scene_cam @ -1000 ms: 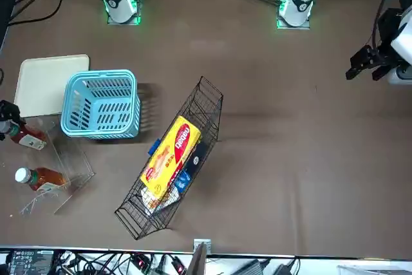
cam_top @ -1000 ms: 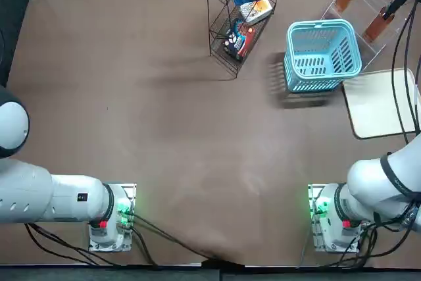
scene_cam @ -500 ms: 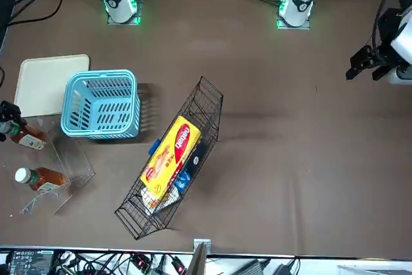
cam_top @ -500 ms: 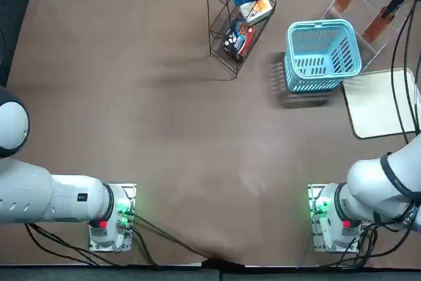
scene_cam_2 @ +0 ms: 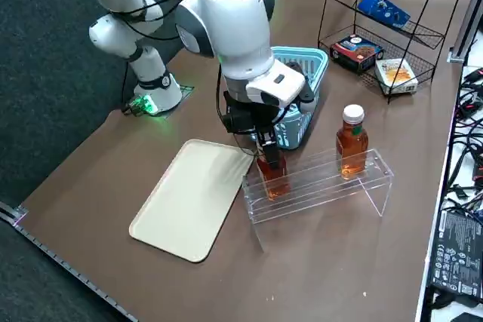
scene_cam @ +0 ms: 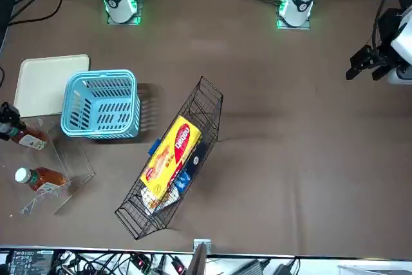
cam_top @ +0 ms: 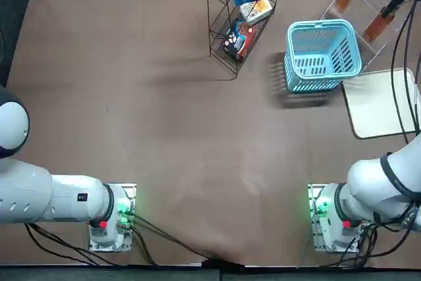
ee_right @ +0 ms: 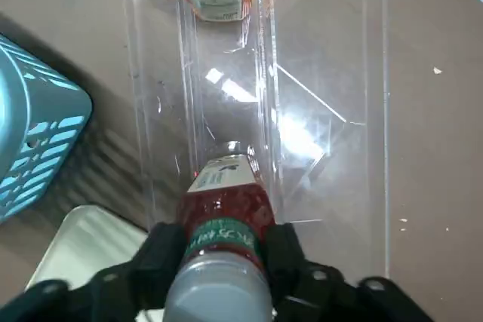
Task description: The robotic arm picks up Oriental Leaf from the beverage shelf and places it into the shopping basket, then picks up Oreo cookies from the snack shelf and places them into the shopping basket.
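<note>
The right hand (ee_right: 225, 237) has shifted slightly, fingers seemingly closed on Oriental Leaf (ee_right: 232, 203) at the beverage shelf (scene_cam_2: 313, 195), its lettering illegible.

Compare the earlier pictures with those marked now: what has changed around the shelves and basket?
Only the right gripper visibly shifts, very slightly, at the near tea bottle; its jaws now sit closed about the neck. The basket, other bottle, clear stand and wire rack stayed put.
</note>
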Robot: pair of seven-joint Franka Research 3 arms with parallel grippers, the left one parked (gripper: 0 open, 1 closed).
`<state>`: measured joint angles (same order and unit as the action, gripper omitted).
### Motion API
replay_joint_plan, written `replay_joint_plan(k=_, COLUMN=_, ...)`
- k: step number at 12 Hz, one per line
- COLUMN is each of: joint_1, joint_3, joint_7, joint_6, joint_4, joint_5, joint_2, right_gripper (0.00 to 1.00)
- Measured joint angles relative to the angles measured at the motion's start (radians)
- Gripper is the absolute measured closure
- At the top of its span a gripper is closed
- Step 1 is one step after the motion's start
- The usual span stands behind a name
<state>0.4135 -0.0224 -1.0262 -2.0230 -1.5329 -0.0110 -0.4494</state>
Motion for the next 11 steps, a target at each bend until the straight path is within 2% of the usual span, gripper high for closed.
replay_joint_plan(k=2, joint_1=0.000, joint_3=-0.001, joint_7=0.000, joint_6=0.009, joint_4=0.002, joint_5=0.003, joint_2=0.006, right_gripper=0.44)
replay_joint_plan(k=7, joint_1=0.000, joint_3=-0.003, joint_7=0.000, joint_6=0.007, joint_4=0.001, joint_5=0.003, joint_2=0.014, right_gripper=0.44)
replay_joint_plan(k=11, joint_1=-0.002, joint_3=-0.005, joint_7=0.003, joint_6=0.105, joint_4=0.028, joint_5=0.003, joint_2=0.080, right_gripper=0.44)
